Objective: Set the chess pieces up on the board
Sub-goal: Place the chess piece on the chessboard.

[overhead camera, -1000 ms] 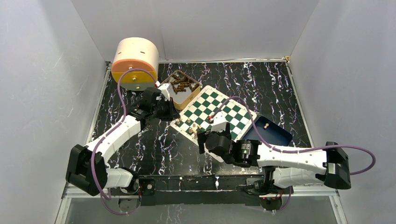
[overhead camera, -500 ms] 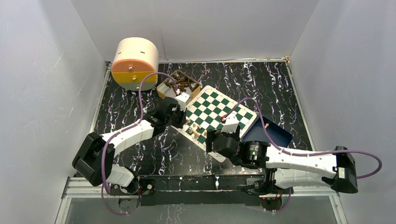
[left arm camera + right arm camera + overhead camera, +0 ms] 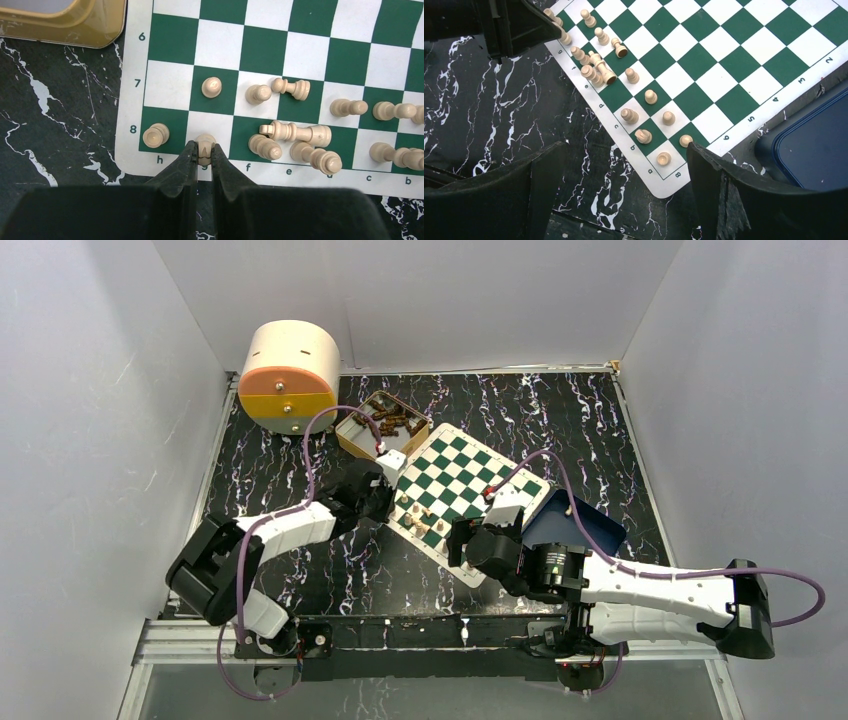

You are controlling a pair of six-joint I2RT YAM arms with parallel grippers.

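Chess piece [image 3: 205, 141] stands pinched in the closed left hand [image 3: 204, 151], right at the board [image 3: 310, 50] edge over the g square of row 8; the right hand [image 3: 624, 150] hangs wide open, empty, farther off.

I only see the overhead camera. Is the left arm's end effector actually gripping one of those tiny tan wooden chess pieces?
Observer: Yes. The left wrist camera shows the left end effector shut on a light tan wooden chess piece at the edge of the green-and-white checked board.
Visitor: Are the others standing?
Observer: Two lie on their sides: a tall piece and a smaller piece.
Visitor: And the right arm?
Observer: Its wrist camera shows the right end effector open and empty.
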